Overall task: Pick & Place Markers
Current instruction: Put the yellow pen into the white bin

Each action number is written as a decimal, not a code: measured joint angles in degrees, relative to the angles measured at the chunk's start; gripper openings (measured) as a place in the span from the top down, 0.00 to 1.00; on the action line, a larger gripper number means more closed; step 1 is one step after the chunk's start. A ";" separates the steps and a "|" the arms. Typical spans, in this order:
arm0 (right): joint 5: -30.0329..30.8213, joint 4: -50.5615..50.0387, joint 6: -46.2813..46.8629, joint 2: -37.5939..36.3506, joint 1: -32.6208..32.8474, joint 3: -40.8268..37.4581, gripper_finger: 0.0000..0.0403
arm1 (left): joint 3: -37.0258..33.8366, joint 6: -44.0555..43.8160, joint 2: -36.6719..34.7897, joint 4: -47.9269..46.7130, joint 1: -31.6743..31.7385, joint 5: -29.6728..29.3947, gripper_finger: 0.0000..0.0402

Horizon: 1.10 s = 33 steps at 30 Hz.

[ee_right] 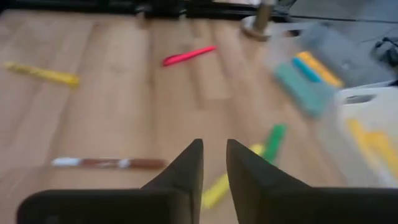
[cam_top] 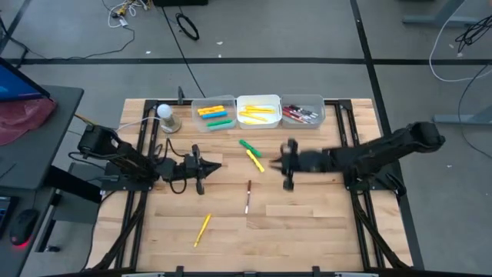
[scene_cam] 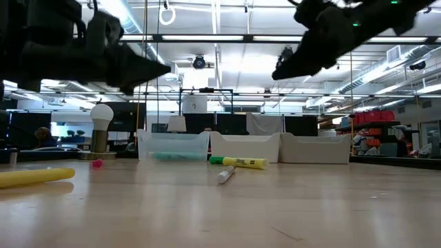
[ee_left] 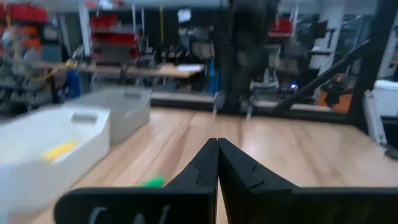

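Loose markers lie flat on the wooden table: a green one point(cam_top: 247, 145), a yellow one point(cam_top: 255, 160), a maroon one with a white cap point(cam_top: 248, 196), a second yellow one point(cam_top: 202, 228) near the front, and a pink one point(ee_right: 188, 56). My left gripper point(cam_top: 215, 165) is shut and holds nothing; it points level toward the table's middle, above the left half. My right gripper point(cam_top: 277, 161) hovers above the table just right of the green and yellow markers. It slants down, and its fingers point(ee_right: 214, 152) stand a narrow gap apart with nothing between them.
Three bins stand in a row at the far edge: a clear one point(cam_top: 213, 112) with yellow, orange, green and blue markers, a white one point(cam_top: 258, 111) with yellow markers, and one point(cam_top: 302, 111) with red and dark markers. A light bulb on a stand point(cam_top: 165, 117) sits at the far left.
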 joint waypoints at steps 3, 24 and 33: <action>5.75 4.98 5.79 2.93 6.88 -2.23 0.86 | 3.37 4.25 0.00 -0.34 -2.25 -0.34 0.97; 10.05 18.95 24.34 25.17 15.86 -3.13 0.91 | 47.39 -30.44 -1.79 -114.10 -17.87 -1.67 0.97; 10.07 19.55 24.25 25.19 13.39 -3.13 0.78 | 45.76 -58.55 -1.00 -116.04 -22.59 10.34 0.90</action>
